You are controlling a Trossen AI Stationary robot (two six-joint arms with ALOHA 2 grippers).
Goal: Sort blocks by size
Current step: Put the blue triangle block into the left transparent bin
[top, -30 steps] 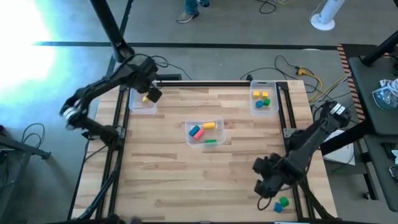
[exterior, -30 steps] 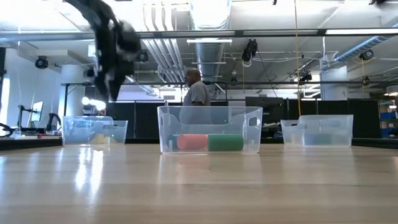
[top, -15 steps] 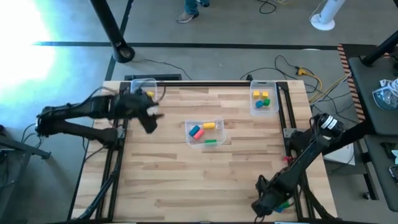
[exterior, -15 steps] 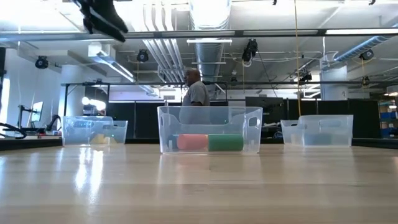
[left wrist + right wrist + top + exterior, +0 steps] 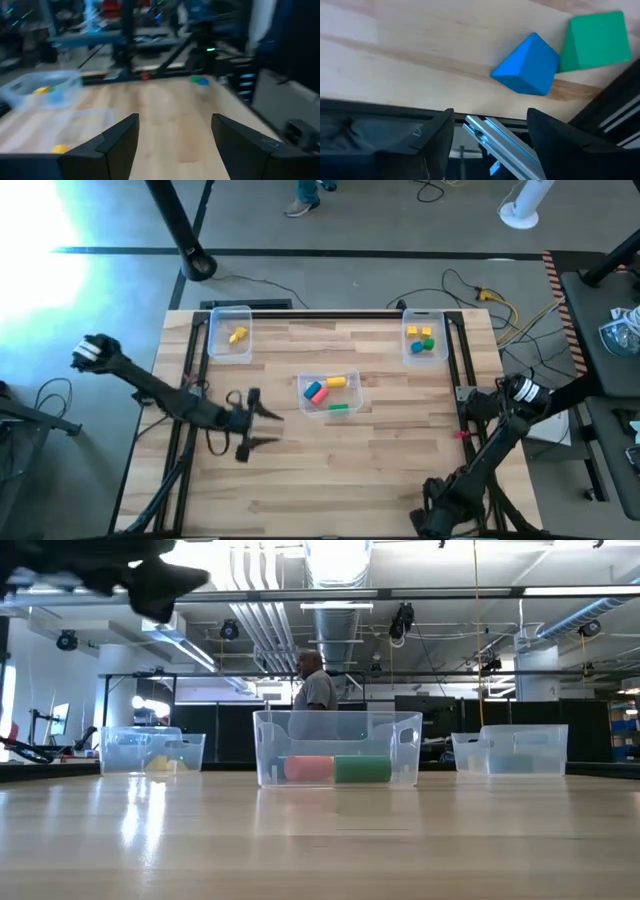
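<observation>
A blue block [image 5: 525,65] and a green block [image 5: 595,39] lie touching on the wood near the table's near right corner. My right gripper [image 5: 491,115] hangs open just short of them, and in the high view [image 5: 437,518] the arm hides them. My left gripper [image 5: 268,427] hovers open over the table's left middle, pointing right toward the middle bin [image 5: 352,385]. That bin holds pink [image 5: 318,392], yellow [image 5: 337,381] and green [image 5: 338,408] blocks. Two yellow blocks lie in the far left bin [image 5: 215,340]. Several blocks [image 5: 422,340] lie in the far right bin [image 5: 437,318].
A black metal frame [image 5: 192,410] borders the table's left and right sides, and a rail [image 5: 495,135] runs beside the blue block. Bare wood [image 5: 330,470] lies between the middle bin and the near edge. A person [image 5: 318,690] stands in the room beyond the table.
My left gripper has drawn back from the far left bin toward the near edge and turned level, pointing right; two yellow blocks lie in that bin where they were. My right gripper has moved toward the near edge, over the blue and green blocks.
</observation>
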